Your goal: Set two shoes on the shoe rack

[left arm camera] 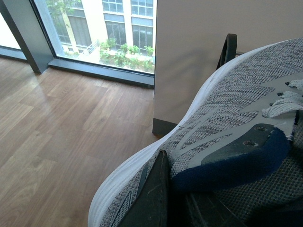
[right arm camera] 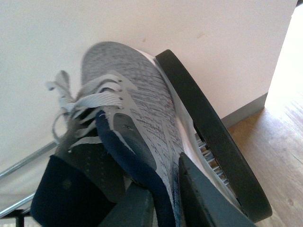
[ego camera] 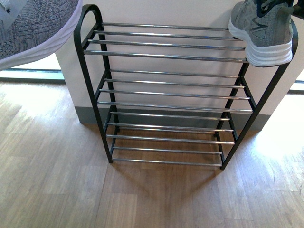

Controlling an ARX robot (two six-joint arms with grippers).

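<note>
Pale wood floor (ego camera: 57,180) runs up to a white wall (ego camera: 166,12), and the shoe rack (ego camera: 166,56) stands against it.

Far left, the left sneaker (ego camera: 33,28) hangs in the air outside the rack's left arch, higher than the top tier. The left claw (left arm camera: 182,208) is clamped on its heel collar. One finger (left arm camera: 156,194) presses the grey knit from outside and the other sits in the navy lining.

Across the rods, at the right end of the top tier, the right sneaker (ego camera: 261,28) is tilted with its white sole close against the rack's right arch (right arm camera: 213,142). I cannot tell whether it rests on the rods yet. The right claw (right arm camera: 163,208) pinches the collar wall of this shoe, one finger inside and one outside.

The step in hand looks like seating the right sneaker. It would go best eased inward, away from the arch, and levelled so the sole spans several rods. It should be lowered until the rods carry it, and only then released. The left sneaker would need to pass over its arch before coming down beside it.
</note>
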